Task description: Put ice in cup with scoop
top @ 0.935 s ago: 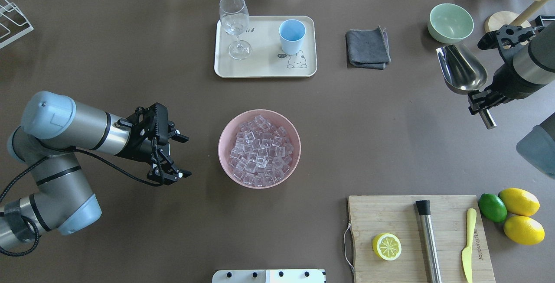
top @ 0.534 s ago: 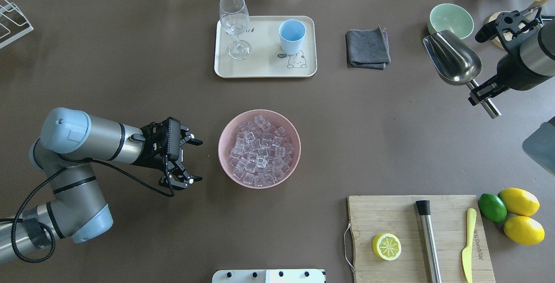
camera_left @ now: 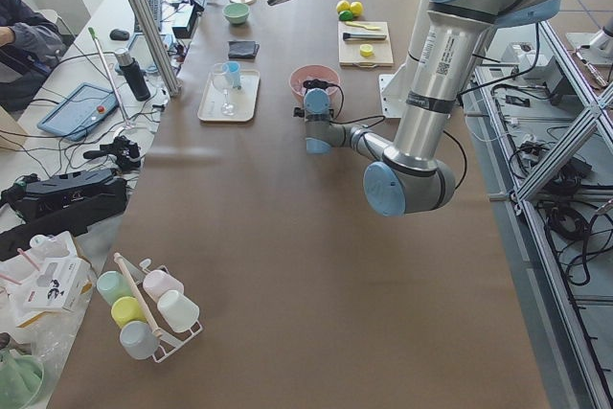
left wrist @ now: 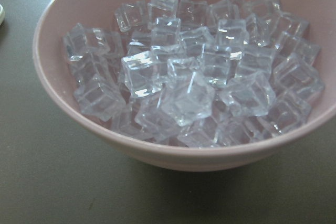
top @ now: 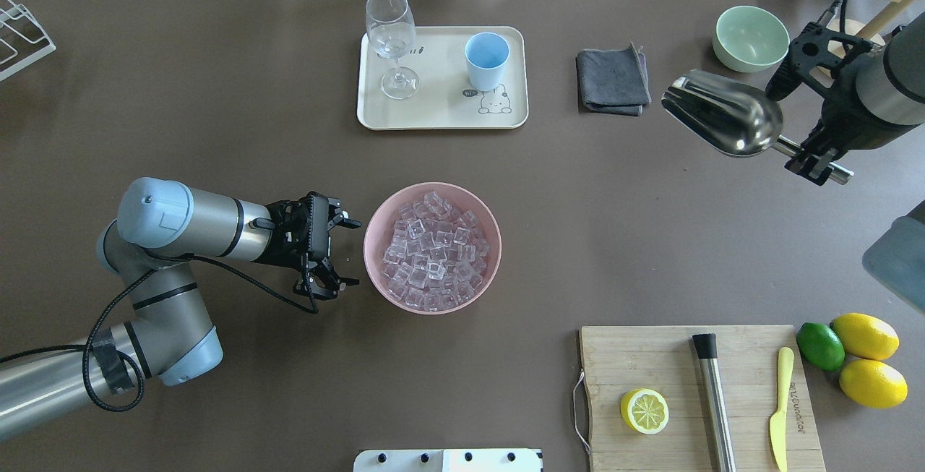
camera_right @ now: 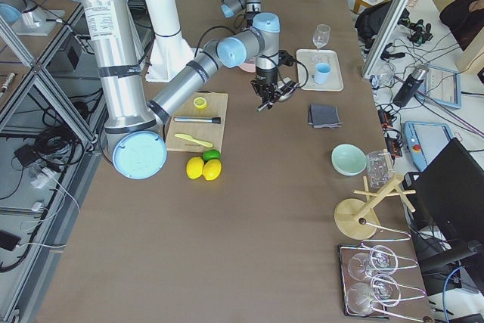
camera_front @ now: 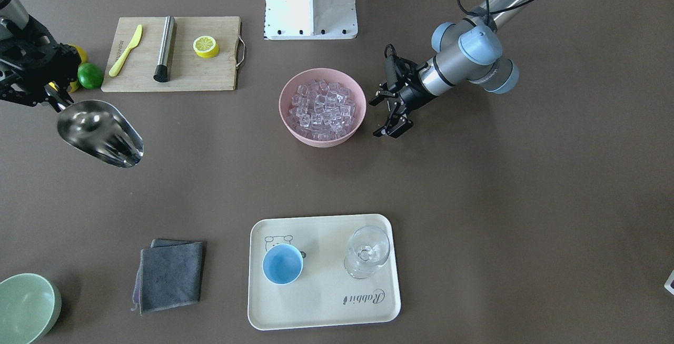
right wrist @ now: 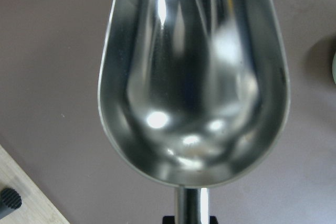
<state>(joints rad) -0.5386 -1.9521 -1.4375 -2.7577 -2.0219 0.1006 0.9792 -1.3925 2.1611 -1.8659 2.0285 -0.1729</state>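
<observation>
The ice (top: 433,251) fills a pink bowl (top: 376,222) at the table's middle; the left wrist view shows the cubes (left wrist: 189,82) close up. The light blue cup (top: 486,60) stands upright on a cream tray (top: 441,114) next to a clear stemmed glass (top: 390,42). My right gripper (top: 815,161) is shut on the handle of the steel scoop (top: 726,112), held in the air at the right, trough empty (right wrist: 191,77) and pointing left. My left gripper (top: 345,255) is open and empty just left of the pink bowl.
A grey folded cloth (top: 613,82) and a pale green bowl (top: 750,38) lie at the back right. A wooden board (top: 650,363) at the front right carries a lemon half, a steel cylinder (top: 714,400) and a yellow knife. Lemons and a lime (top: 820,346) sit beside it.
My left gripper has moved right, close to the pink bowl. My right gripper has swung the scoop so its trough points left, and raised it a little higher.
</observation>
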